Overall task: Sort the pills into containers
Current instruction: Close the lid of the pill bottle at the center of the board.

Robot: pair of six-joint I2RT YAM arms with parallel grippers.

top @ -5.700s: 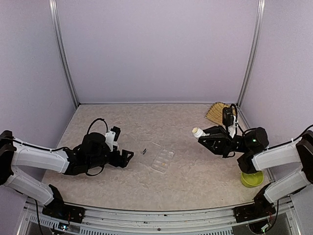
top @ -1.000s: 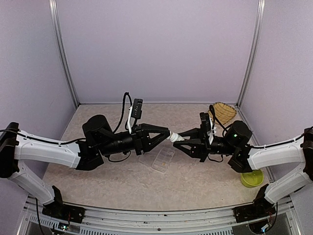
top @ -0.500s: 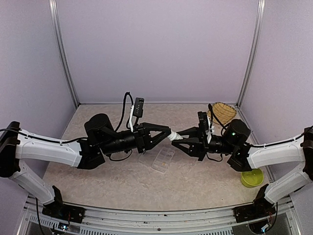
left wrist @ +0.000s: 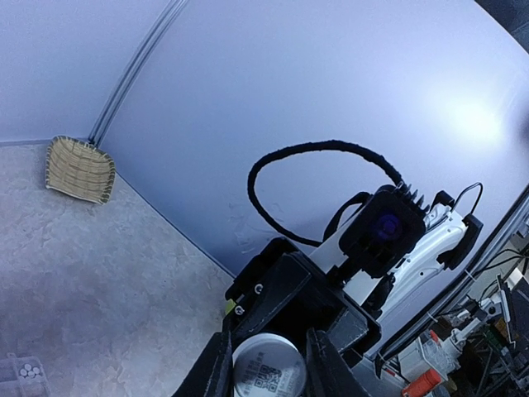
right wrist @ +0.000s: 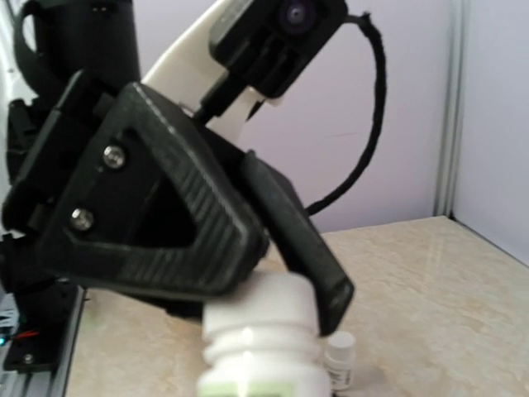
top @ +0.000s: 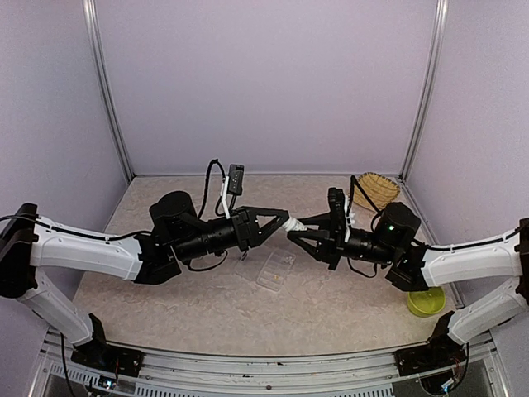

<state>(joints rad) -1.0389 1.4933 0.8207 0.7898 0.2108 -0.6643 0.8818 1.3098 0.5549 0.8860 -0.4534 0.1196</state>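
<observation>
Pill bottle (top: 291, 225) hangs level in mid-air, long axis arm to arm. Right tool (top: 299, 235) clamps its body, left tool (top: 279, 222) is narrow on its cap (right wrist: 260, 308). Compartment box (top: 275, 270) lies on bench (top: 331, 306) beneath, holding some pills (left wrist: 29, 371).

The bottle (right wrist: 260, 343) is blurred, cut by the lower edge. The left wrist view shows only a box (left wrist: 10, 382) corner; its pills (left wrist: 30, 370) are too small to tell.

The left hand (top: 279, 223) and right hand (top: 296, 236), joined on a white bottle (top: 293, 225), bar the centre above the clear box (top: 275, 270) — the surface (top: 331, 310) lies open near and far left; a basket (top: 374, 188) sits far right.
</observation>
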